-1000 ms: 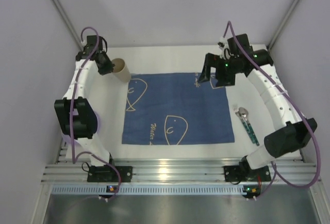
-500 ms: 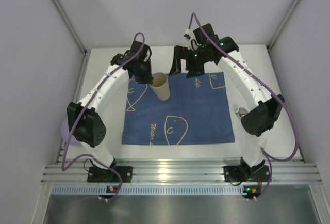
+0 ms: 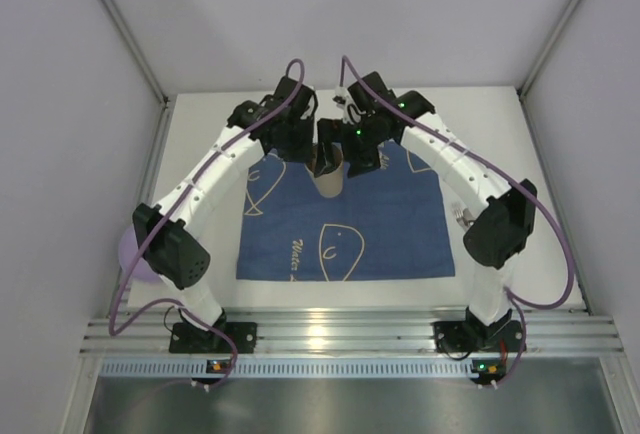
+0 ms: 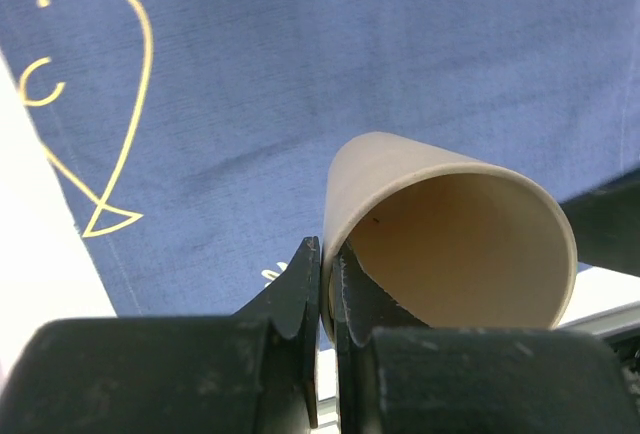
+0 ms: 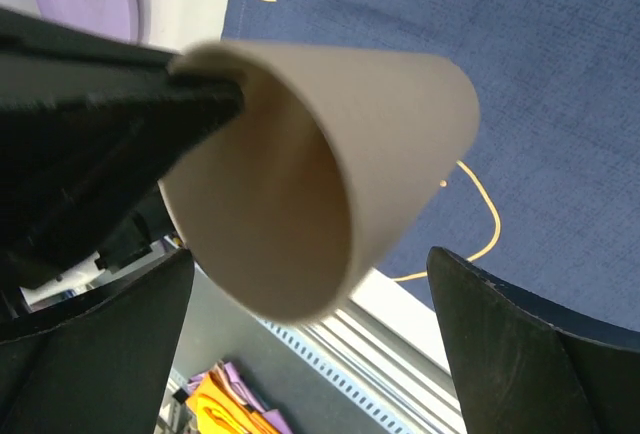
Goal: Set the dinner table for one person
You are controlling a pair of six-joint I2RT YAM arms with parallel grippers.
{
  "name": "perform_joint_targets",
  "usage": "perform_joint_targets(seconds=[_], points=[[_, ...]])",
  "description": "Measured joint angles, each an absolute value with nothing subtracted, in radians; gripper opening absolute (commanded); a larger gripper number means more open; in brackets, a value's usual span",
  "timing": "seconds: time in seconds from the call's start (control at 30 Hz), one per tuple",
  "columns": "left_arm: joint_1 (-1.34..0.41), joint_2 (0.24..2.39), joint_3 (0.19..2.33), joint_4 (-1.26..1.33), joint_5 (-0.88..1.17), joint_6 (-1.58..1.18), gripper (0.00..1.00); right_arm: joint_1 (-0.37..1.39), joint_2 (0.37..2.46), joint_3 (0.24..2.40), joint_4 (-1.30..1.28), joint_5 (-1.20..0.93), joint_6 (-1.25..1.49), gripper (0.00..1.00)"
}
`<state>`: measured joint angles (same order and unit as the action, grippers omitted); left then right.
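A: Starting at the left gripper: clamped on one thin wall of the cup, right at the rim. Holds it tipped over, mouth toward the wrist camera, up off the placemat.

B: And at the right gripper?

A: Spread wide, straddling that same cup from the other side. Touching nothing, as far as visible. Reads like a mid-air handover.

B: Worst case from here?

A: Closing on a tilted, tapered wall and squirting it out sideways. Or releasing on the left before a firm hold on the right, then dropping it and watching it roll across the cloth. Could also dent the wall with a hard pinch.

B: Beyond the cup?

A: Crowded together over the far middle of the placemat, so risking a knock between the two wrists. Under it all, the white surface, running from the rail at the arm bases to the back wall. On it, a purple plate off the placemat's left edge. Probably cutlery at the right edge, mostly hidden behind the right arm, so can't confirm which pieces. Neither placed yet.
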<state>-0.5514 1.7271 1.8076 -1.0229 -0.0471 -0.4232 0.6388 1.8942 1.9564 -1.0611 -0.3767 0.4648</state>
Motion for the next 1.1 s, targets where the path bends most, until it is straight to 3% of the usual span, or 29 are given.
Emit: perform_joint_targets(seconds=[0.47,0.67,0.9,1.1], points=[[-0.671,1.768,1.851,-1.053,-0.182,-0.434,0.00,0.595,1.801,1.796,-1.012,-0.390,0.468,1.00],[-0.692,1.768,1.851,-1.011,-0.184,-0.418,0.00,0.539,1.765,1.741,-0.985,-0.447,0.476,1.00],[-0.702,1.769,1.851,-1.035,-0.173,-0.413,0.00,0.381,1.722,1.691,-0.898,-0.424,0.495,0.99],[-0.706,1.766,1.852,-1.078,-0.170,-0.412,0.00,0.346,1.694,1.684,-0.856,-0.366,0.495,0.97]])
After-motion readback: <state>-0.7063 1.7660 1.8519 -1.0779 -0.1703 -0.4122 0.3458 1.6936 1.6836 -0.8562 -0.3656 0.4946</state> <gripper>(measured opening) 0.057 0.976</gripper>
